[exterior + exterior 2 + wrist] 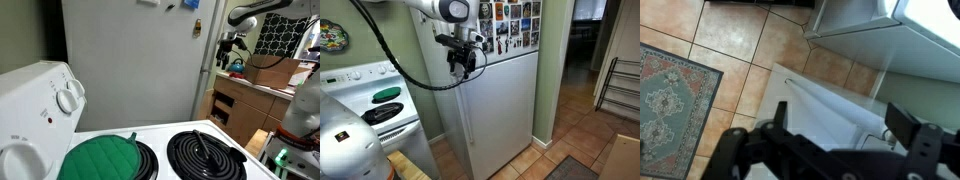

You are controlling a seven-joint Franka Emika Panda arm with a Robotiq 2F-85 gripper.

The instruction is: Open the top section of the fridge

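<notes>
Nearest us in an exterior view is the white stove. On it we count two coil burners, one of them covered by a single green pot holder, and three round knobs. Behind it rises the fridge, its flat side carrying one blue magnet and one orange magnet high up. Farther on, at the fridge's front edge, the one gripper hangs level with the top section, just beside its door's edge. We can tell that door is shut. In the wrist view its two fingers are spread wide, gripping nothing. Beyond stands one wooden drawer cabinet. Far below lie the tile floor and one patterned rug.
</notes>
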